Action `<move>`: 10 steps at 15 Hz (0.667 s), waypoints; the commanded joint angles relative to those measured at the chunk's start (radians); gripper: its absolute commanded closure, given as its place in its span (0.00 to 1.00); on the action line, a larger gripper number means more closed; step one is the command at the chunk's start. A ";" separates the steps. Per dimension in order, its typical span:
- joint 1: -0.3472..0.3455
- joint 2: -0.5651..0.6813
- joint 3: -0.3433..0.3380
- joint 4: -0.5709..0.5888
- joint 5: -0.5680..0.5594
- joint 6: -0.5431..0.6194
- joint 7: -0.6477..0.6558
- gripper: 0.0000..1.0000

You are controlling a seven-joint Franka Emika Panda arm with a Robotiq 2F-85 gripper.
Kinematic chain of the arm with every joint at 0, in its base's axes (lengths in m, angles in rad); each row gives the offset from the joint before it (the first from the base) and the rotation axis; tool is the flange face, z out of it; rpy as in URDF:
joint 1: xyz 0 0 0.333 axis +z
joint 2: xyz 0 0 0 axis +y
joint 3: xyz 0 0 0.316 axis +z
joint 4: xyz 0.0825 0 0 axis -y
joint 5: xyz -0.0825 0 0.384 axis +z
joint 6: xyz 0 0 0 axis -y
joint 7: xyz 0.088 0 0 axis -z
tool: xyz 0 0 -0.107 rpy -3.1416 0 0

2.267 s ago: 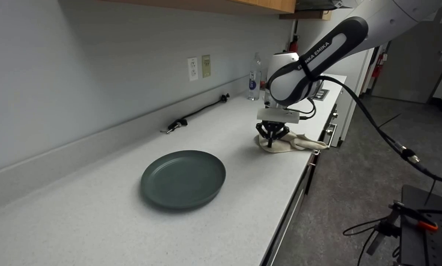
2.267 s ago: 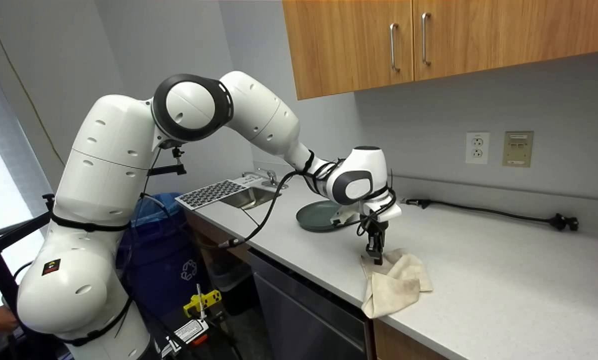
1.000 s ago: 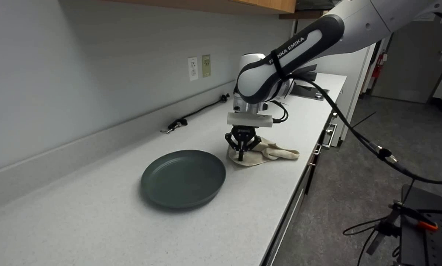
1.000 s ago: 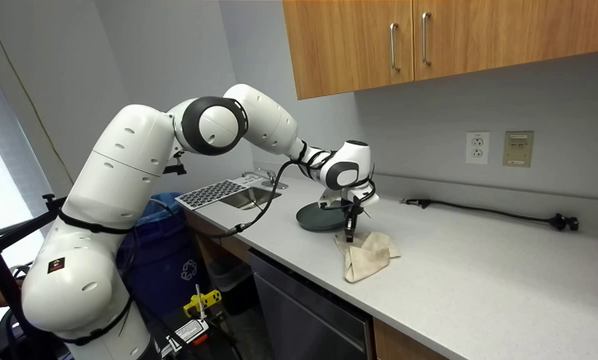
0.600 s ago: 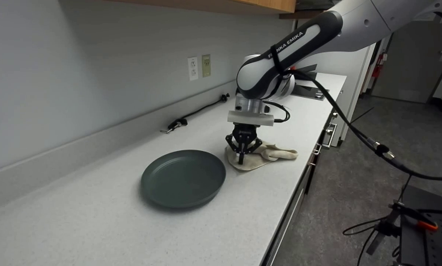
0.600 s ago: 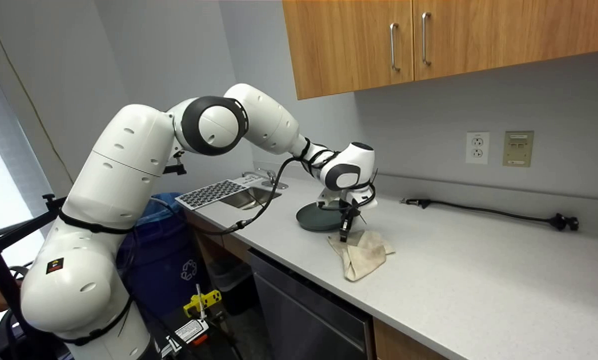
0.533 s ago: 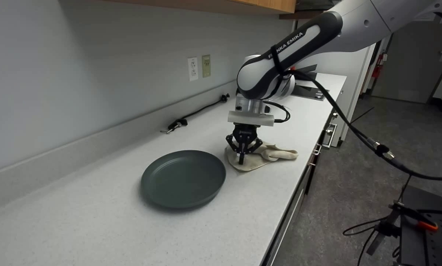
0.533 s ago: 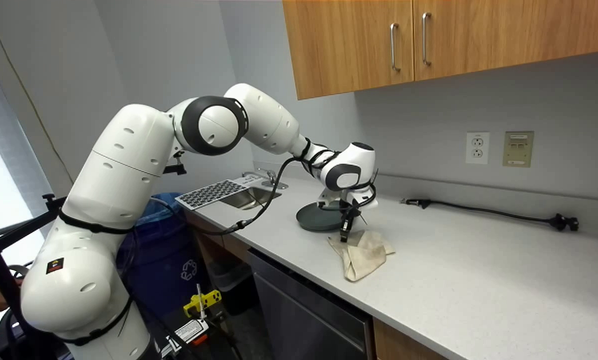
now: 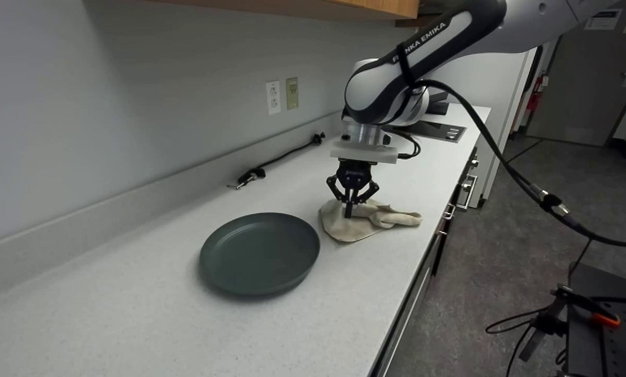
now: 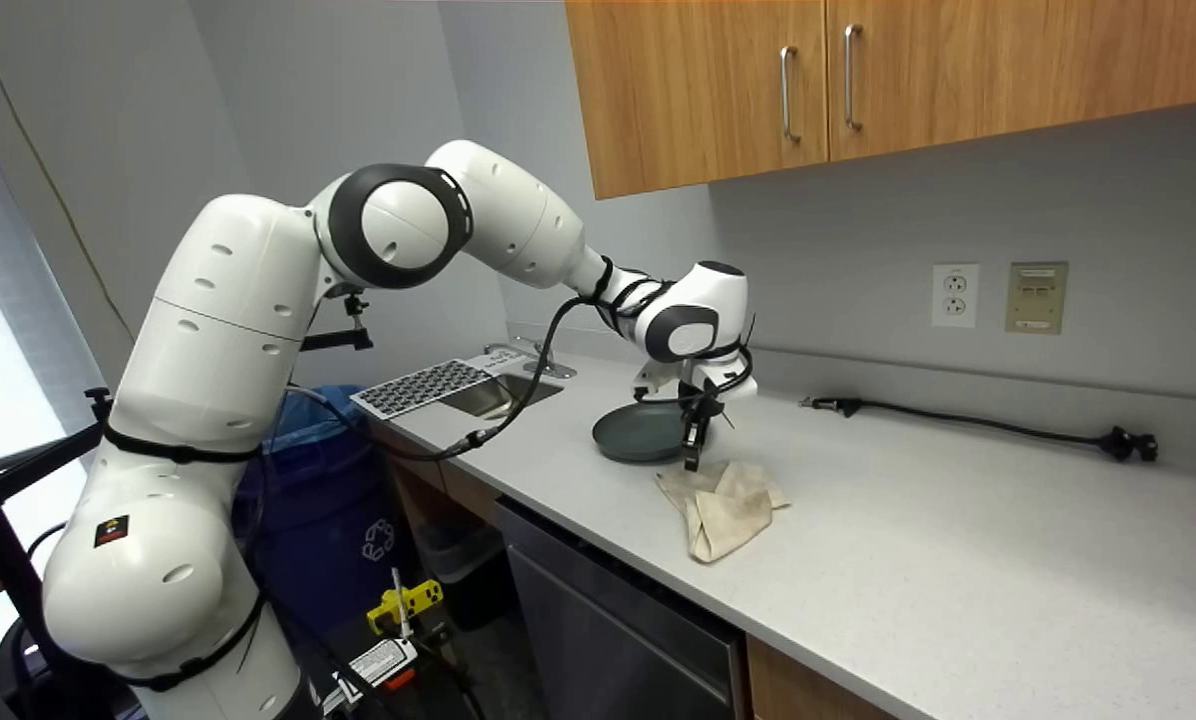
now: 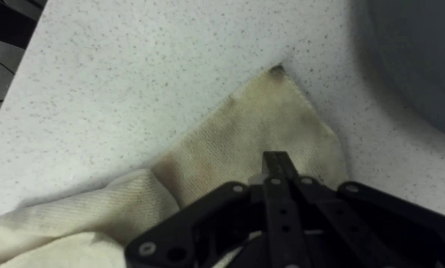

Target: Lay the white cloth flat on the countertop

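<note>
Spreading the white cloth (image 9: 362, 225) appears to be the step in hand, and by the look of it only part is done. The cloth rests wholly on the pale speckled surface (image 9: 161, 303), near the front edge: one part is spread out flat, while the rest is doubled over in a thick, rumpled fold (image 9: 394, 218). The next move likely calls for shifting the end effector (image 9: 348, 212) over to that fold, parting its fingers, pinching just the upper layer and drawing it away from the flat part. Catching both layers could drag the whole cloth along instead of unfolding it.

The end effector points straight down with its fingers clenched together, and no fabric shows between them. In an exterior view its fingertips (image 9: 348, 210) stand over the flat part of the cloth, with the fold to their right, toward the front edge; they seem just above the fabric, though whether they brush it is hard to tell. In the wrist view, the fold lies to the left and near, and a dark-tipped corner (image 11: 277, 71) of the cloth points toward the far side. A dark green plate (image 9: 260, 254) sits just beside the cloth, to its left and nearer in an exterior view, with a strip of surface between the two
</note>
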 commanded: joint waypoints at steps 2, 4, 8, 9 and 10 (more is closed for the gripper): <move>0.017 -0.153 -0.031 -0.157 -0.026 -0.006 0.008 1.00; 0.022 -0.201 -0.044 -0.212 -0.054 0.002 0.019 1.00; 0.013 -0.274 -0.062 -0.282 -0.149 -0.033 -0.026 0.73; 0.012 -0.288 -0.068 -0.295 -0.178 -0.033 -0.032 0.66; 0.008 -0.303 -0.071 -0.303 -0.204 -0.040 -0.049 0.59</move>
